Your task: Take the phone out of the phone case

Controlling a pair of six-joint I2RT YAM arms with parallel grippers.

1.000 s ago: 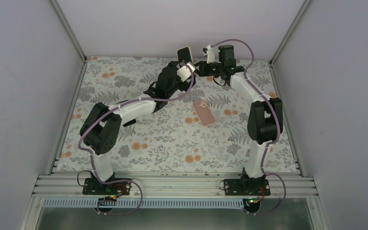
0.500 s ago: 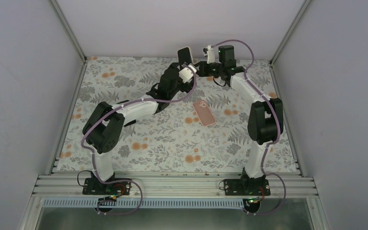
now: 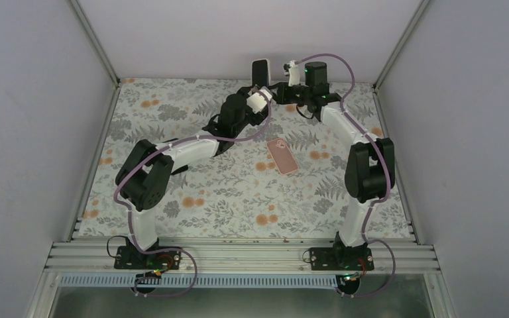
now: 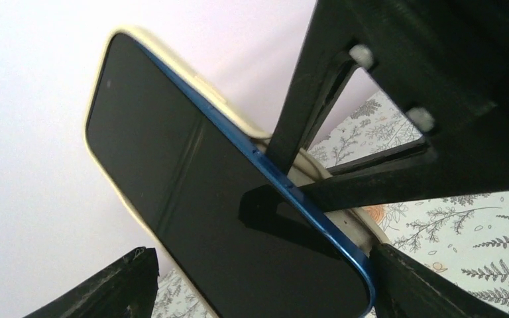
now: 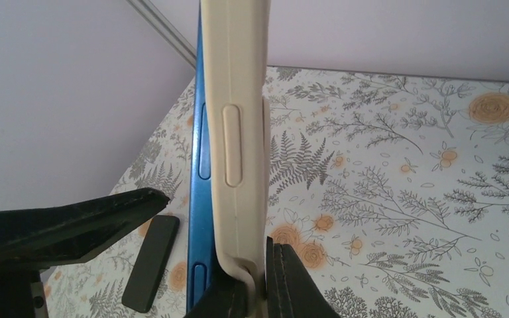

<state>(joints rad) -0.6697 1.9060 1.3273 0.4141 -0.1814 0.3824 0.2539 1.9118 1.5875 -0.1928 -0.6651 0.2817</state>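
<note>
While both arms stretch to the far edge of the table [image 3: 225,192], the phone [image 3: 260,69] stands upright above that edge. A pink phone-shaped slab [image 3: 282,156] lies flat near the table's middle.

From the left wrist, the dark-screened, blue-framed phone sits partly out of its cream phone case [image 4: 202,90]. The left hand [image 4: 258,258] is released, its fingers [image 4: 109,290] spread wider than the phone. The right hand [image 4: 283,175] meets the case wall.

From the right wrist, that hand is clenched on the cream case, with the blue frame just beside it. A dark bar [image 5: 151,262] lies on the table.
</note>
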